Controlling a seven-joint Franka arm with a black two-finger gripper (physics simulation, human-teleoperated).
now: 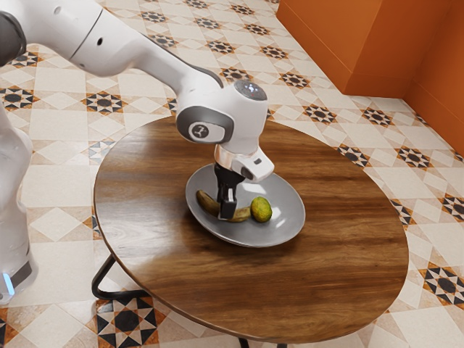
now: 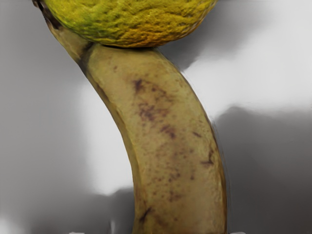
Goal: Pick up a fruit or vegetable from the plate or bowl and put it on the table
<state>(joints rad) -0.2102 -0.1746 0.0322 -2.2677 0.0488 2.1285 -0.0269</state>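
Observation:
My gripper (image 1: 228, 209) is down over the grey plate (image 1: 278, 230), at the middle of a spotted banana (image 1: 206, 202), partly covering it. Its fingers stand apart, one on the near side of the banana. In the wrist view the banana (image 2: 163, 131) runs from the lower edge up to a yellow-green, rough-skinned citrus fruit (image 2: 131, 22), which overlaps its far end. The citrus fruit (image 1: 261, 209) lies on the plate at the banana's end, toward the exterior view's right of the gripper.
The plate rests on a round wooden table (image 1: 341, 246) with a curved edge. Bare wood surrounds the plate, with a wide stretch toward the exterior view's right. An orange wall (image 1: 348, 43) stands beyond the table.

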